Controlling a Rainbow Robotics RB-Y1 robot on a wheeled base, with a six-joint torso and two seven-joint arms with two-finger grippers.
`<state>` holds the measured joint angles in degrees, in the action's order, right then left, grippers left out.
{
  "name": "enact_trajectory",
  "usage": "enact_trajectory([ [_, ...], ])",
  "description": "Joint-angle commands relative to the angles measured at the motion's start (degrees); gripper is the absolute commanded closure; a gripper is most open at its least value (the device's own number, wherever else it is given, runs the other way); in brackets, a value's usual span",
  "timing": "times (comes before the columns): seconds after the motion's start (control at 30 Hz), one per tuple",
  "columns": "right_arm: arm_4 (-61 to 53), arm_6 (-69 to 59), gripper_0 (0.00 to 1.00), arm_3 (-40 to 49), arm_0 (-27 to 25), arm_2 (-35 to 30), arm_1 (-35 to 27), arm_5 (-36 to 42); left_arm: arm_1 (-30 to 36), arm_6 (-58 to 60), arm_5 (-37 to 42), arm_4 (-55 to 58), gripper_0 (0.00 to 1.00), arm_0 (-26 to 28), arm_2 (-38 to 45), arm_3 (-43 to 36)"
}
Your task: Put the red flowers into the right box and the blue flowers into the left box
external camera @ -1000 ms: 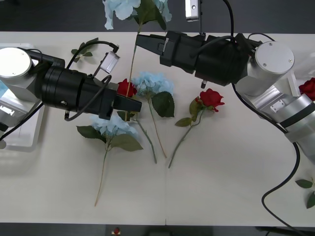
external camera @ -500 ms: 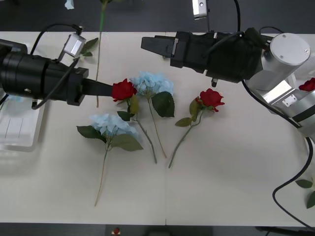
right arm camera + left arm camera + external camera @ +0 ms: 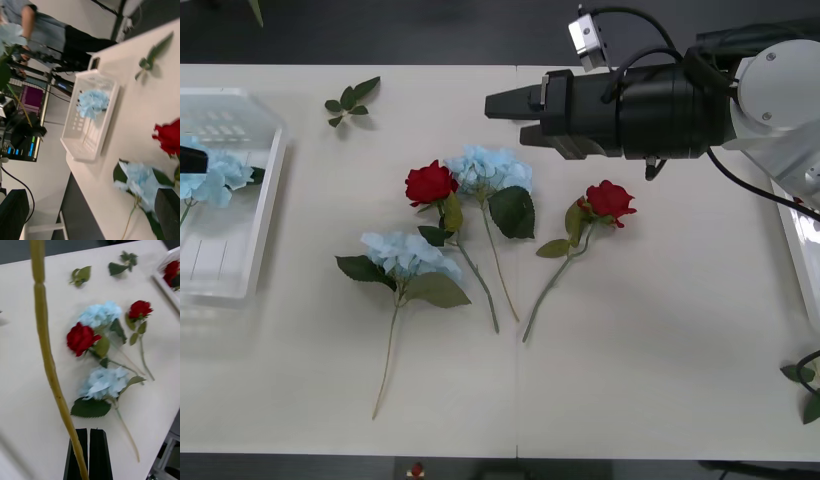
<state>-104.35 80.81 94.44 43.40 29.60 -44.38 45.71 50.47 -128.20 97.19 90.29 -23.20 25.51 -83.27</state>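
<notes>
Left end effector (image 3: 89,453) clenched on a blue flower's stem (image 3: 48,363). Right end effector (image 3: 505,105) released, hovering over the table (image 3: 660,330). Red flowers (image 3: 430,184) and blue flowers (image 3: 412,254) lie mid-table: light, floppy, crushable blooms; best pinched at the stems.

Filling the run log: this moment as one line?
left gripper: jaws shut on stem | right gripper: jaws open, hovering | left box: one blue flower | table: two red flowers, two blue flowers
</notes>
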Motion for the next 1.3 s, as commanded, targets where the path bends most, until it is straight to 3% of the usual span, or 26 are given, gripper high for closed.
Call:
enact_trajectory([
  [0.03,6.17,-13.84,0.02,3.03,1.51,-2.71,-0.53,6.67,6.22,2.95,-0.77,-6.0,1.0,3.78,3.5,-1.72],
  [0.3,18.57,-37.57,0.02,4.61,2.57,-3.94,-0.45,21.35,8.68,2.6,-8.24,-19.19,1.0,9.4,7.28,-1.72],
  [0.6,31.57,-58.23,0.02,6.02,2.57,-2.53,-0.45,33.83,8.68,4.36,-15.63,-32.02,1.0,9.75,2.62,-0.23],
  [0.8,38.52,-65.7,0.02,4.44,2.57,2.12,-0.36,32.95,8.59,5.24,-19.23,-36.76,1.0,7.82,-3.71,5.13],
  [1.3,49.77,-63.67,0.02,-6.2,2.57,7.66,4.83,27.24,8.59,7.61,-30.13,-40.63,1.0,4.66,-17.42,16.47],
])
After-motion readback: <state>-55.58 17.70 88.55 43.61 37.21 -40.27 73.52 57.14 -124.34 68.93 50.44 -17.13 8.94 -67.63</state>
